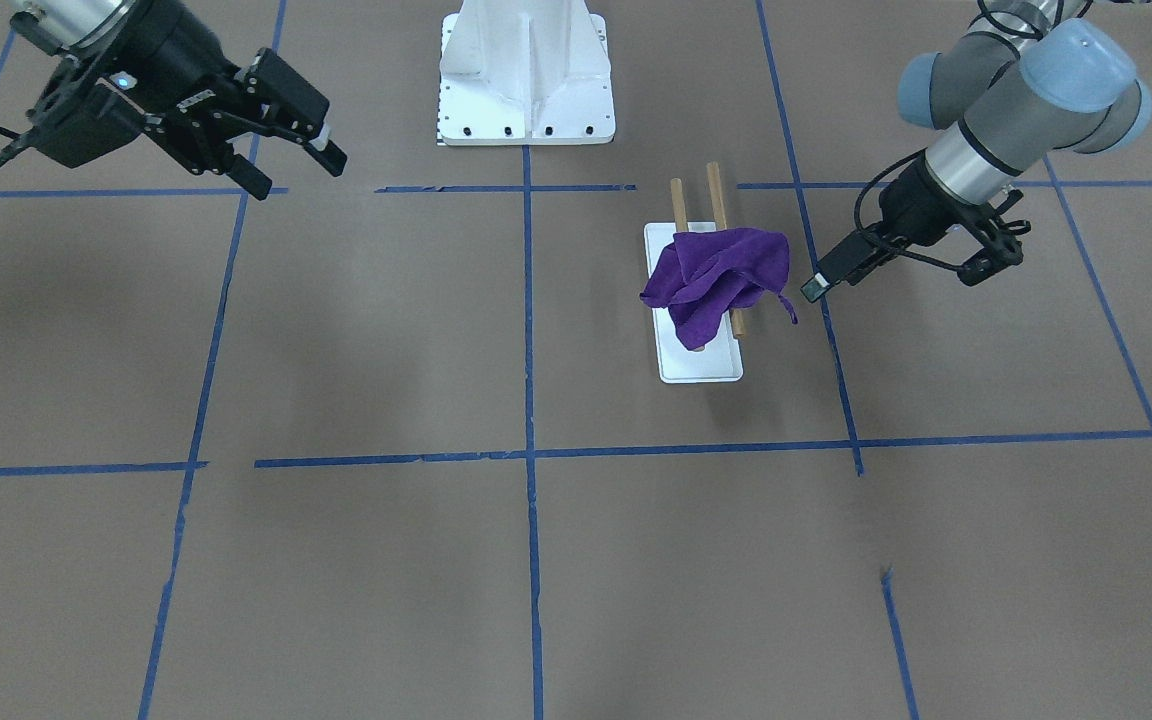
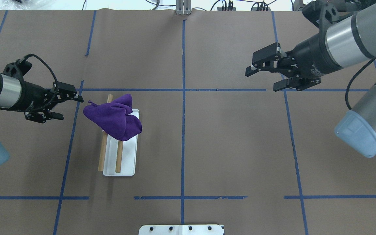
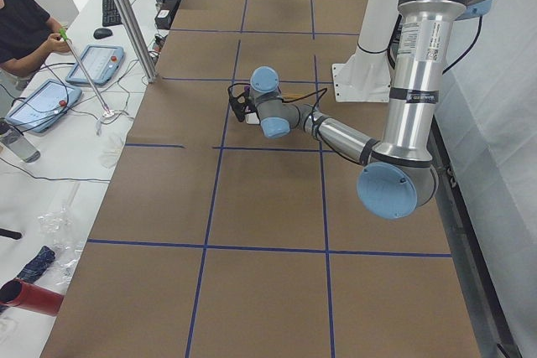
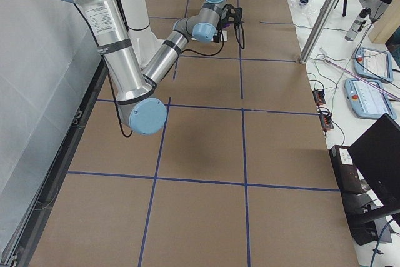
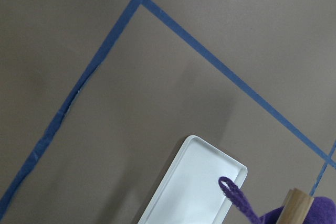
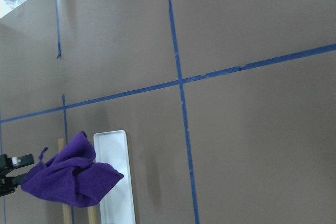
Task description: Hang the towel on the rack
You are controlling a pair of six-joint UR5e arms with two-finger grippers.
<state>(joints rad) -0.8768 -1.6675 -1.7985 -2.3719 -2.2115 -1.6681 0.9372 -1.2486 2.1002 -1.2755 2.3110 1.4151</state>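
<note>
The purple towel lies bunched over the far ends of the rack's two brown dowels, above the white base plate. In the overhead view the towel covers the dowels' far half. My left gripper is open and empty, just left of the towel, not touching it; it shows in the front view too. My right gripper is open and empty, raised far to the right; it shows in the front view too. The left wrist view shows the base plate, the towel's loop and a dowel end.
The white bolted robot pedestal stands at the robot's side of the table, behind the rack. Blue tape lines grid the brown table top. In the left side view an operator sits at a side table with tablets.
</note>
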